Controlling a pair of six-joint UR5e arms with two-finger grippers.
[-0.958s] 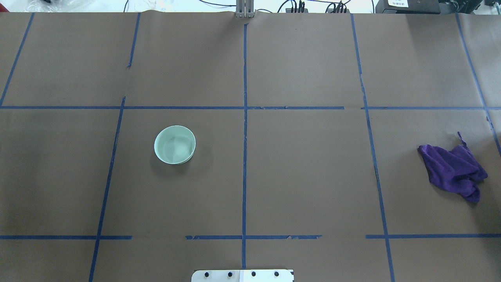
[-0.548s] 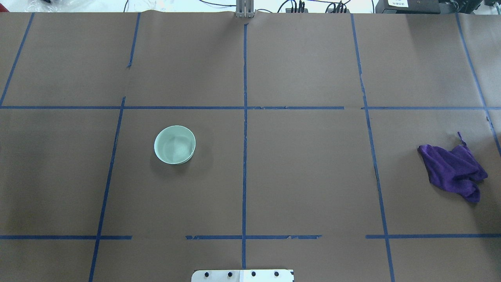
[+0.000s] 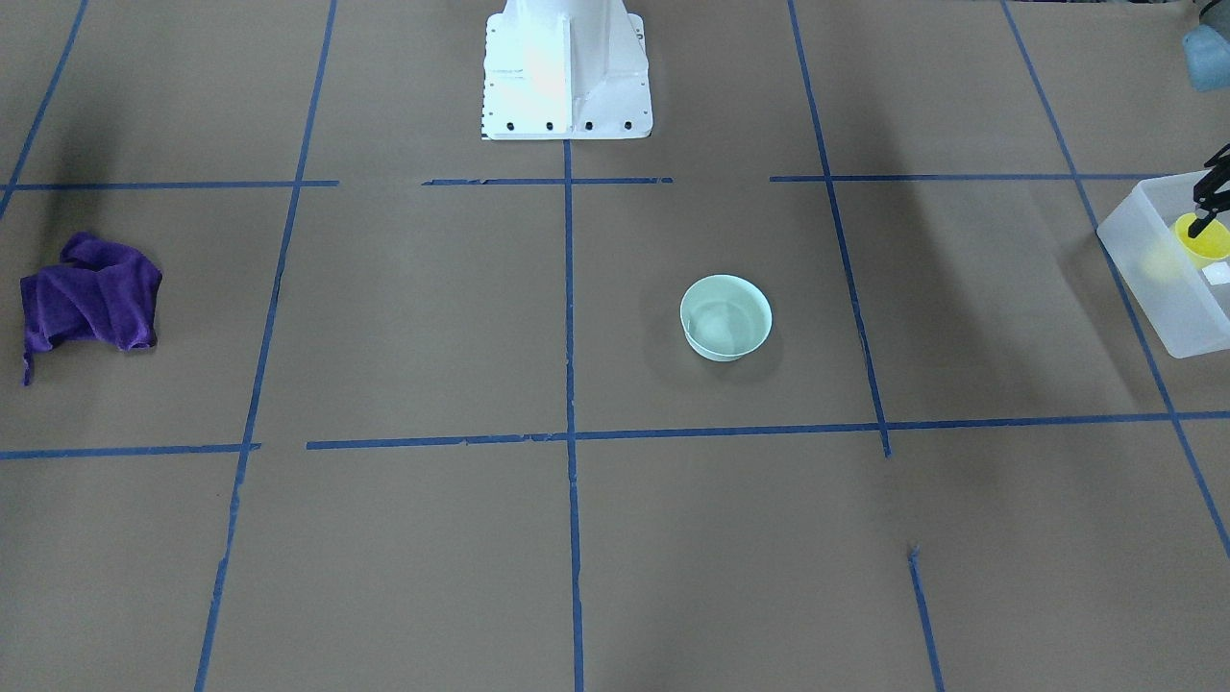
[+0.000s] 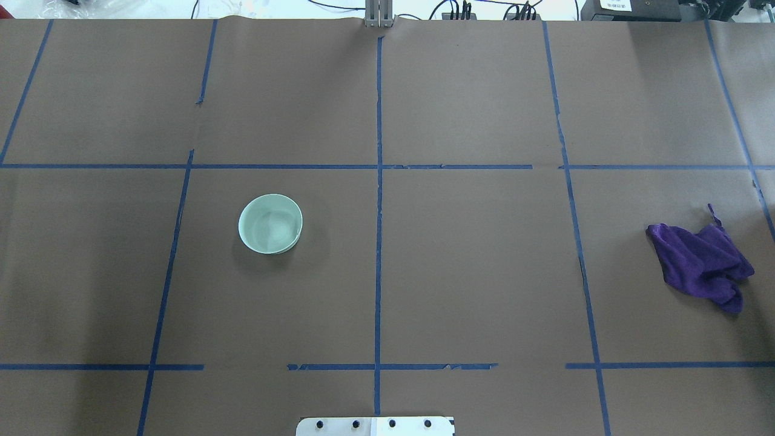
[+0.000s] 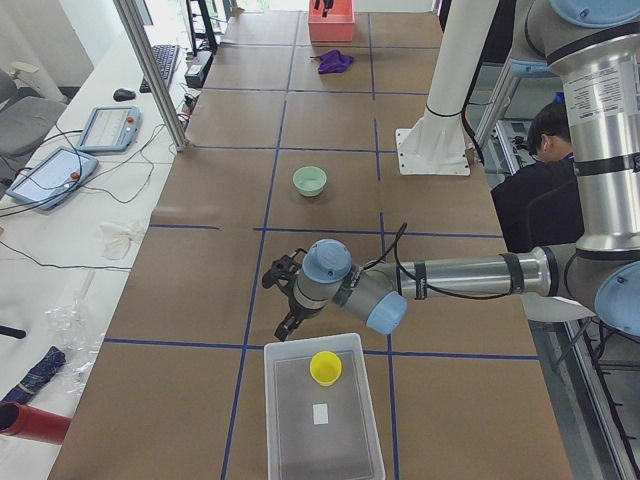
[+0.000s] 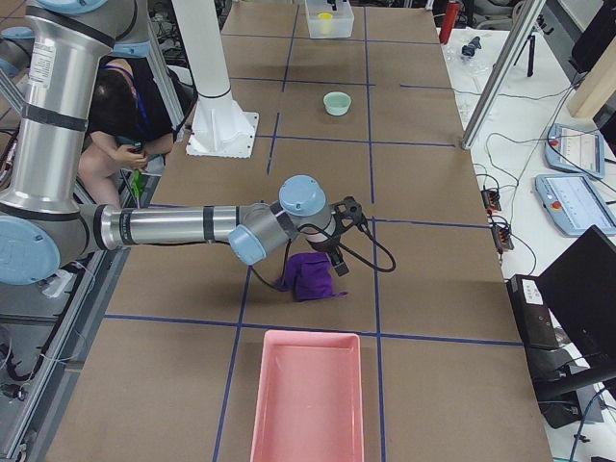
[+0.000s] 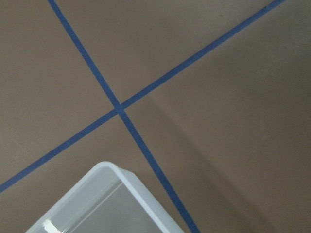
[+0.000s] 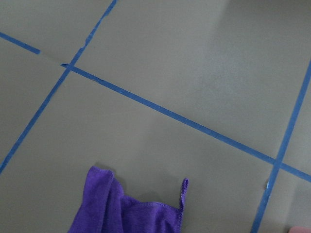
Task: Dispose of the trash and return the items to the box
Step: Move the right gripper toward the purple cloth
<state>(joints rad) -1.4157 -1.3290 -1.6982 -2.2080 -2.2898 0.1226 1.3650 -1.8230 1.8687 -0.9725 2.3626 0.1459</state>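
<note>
The yellow cup [image 3: 1207, 246] stands upright inside the frosted box [image 3: 1153, 288] at the table's left end; it also shows in the exterior left view [image 5: 325, 367]. My left gripper [image 5: 278, 302] hovers over the box's edge [image 5: 300, 345], apart from the cup, jaws spread and empty. One black finger [image 3: 1196, 227] shows at the frame edge in the front view. The left wrist view shows only a box corner [image 7: 112, 194]. My right gripper [image 6: 339, 252] hangs just above a purple cloth [image 6: 310, 274]; it is open.
A pale green bowl [image 4: 270, 223] sits left of the table's centre. The purple cloth [image 4: 702, 260] lies at the right. A pink tray [image 6: 308, 395] stands at the table's right end. The robot's white base [image 3: 565, 67] is at the middle.
</note>
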